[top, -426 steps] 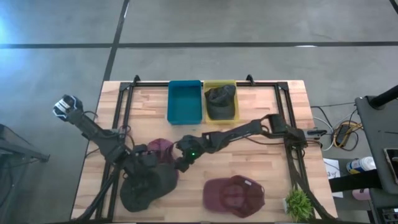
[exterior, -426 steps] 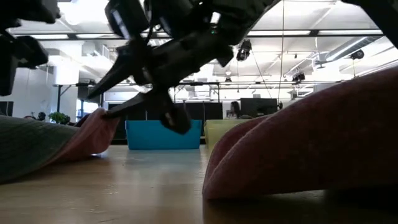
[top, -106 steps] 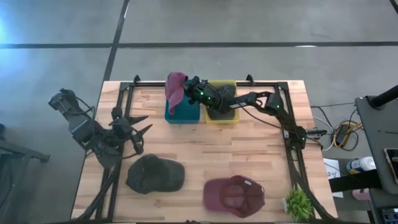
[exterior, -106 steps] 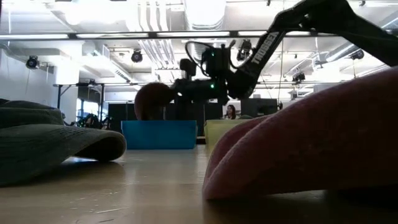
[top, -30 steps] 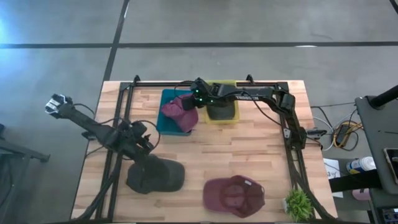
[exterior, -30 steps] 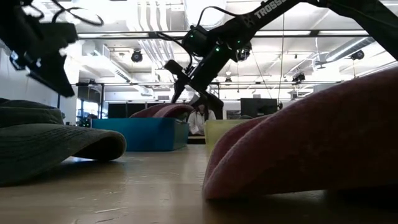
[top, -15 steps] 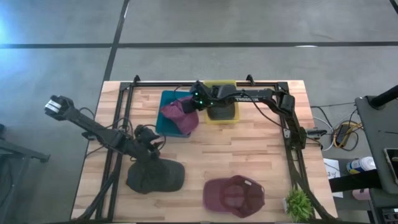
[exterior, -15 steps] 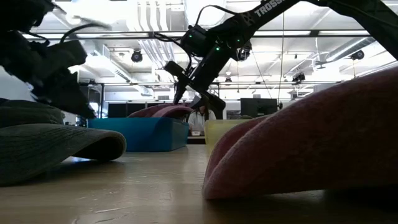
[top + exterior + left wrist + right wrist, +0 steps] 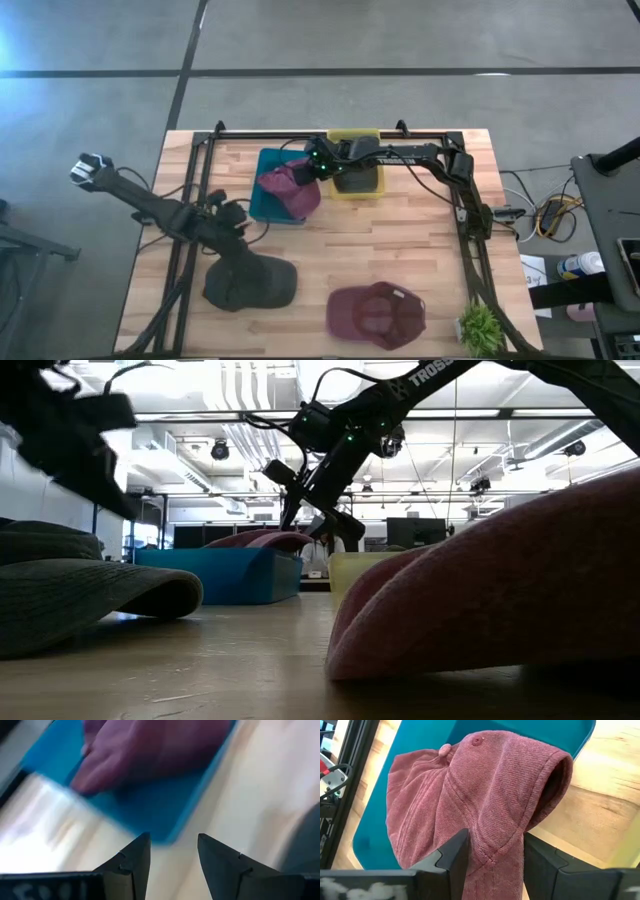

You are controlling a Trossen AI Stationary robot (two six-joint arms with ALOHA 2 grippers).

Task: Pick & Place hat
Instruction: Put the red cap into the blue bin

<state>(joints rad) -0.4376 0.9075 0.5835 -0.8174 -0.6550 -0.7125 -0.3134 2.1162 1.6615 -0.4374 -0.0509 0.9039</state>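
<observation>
**Maroon cap only half inside the tray as the right hand hangs over it**

The soft maroon corduroy cap (image 9: 288, 186) lies across the shallow teal plastic tray (image 9: 266, 170) at the far side of the wooden worktop (image 9: 400, 250), but not squarely: its near, right part overhangs the tray's rim. The right hand (image 9: 492, 851) sits directly above the cap, fingers spread to either side of a fold of cloth; whether they still nip that fold or stand just clear of it I cannot tell.

The risk, as I judge it, is that a lift with any cloth caught would drag the cap back out over the rim, or tip the light tray. Even a clean pull-away could leave the cap to slide off onto the boards.

The left hand (image 9: 170, 860), fingers spread and holding nothing, hovers just beside the dark olive cap (image 9: 248, 283) near the left front. A reach toward the tray could put both arms in one another's way. A second maroon cap (image 9: 376, 313) waits at the near right.
</observation>
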